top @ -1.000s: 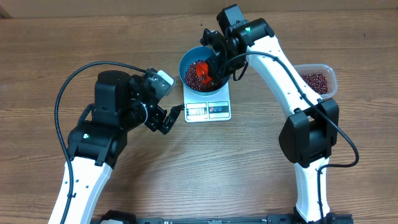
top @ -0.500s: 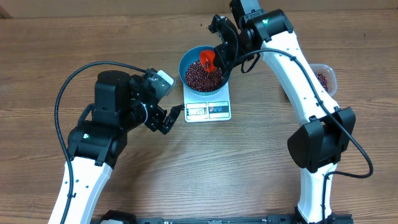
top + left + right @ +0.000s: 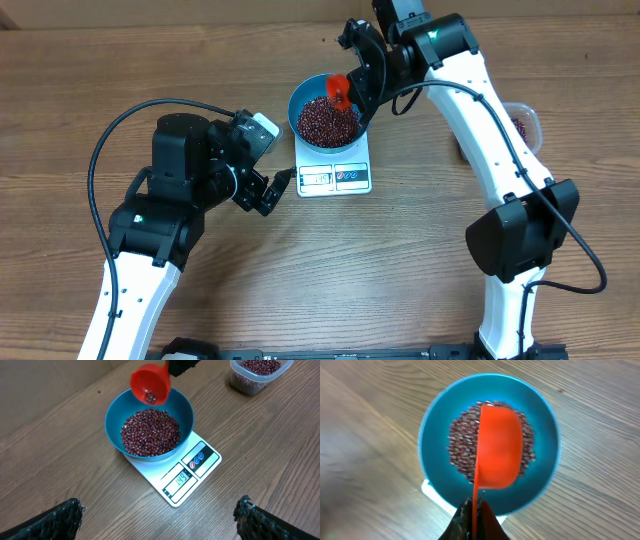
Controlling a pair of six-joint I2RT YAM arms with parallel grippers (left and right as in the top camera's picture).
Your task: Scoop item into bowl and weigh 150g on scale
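Your scoop [image 3: 150,383] has lifted out of the beans [image 3: 150,432], above the bowl [image 3: 114,422]. Right jaws clamp its handle, left jaws apart. The scale [image 3: 205,462] seems to read 149: nearly there.

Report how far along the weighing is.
Done: the bowl sits on the scale, well filled with beans; the display appears to read 149. In hand: the right pincer holds the scoop tilted over the bowl, a few beans inside. To do: probably trickle in the last bit to hit the target, then put the scoop away.
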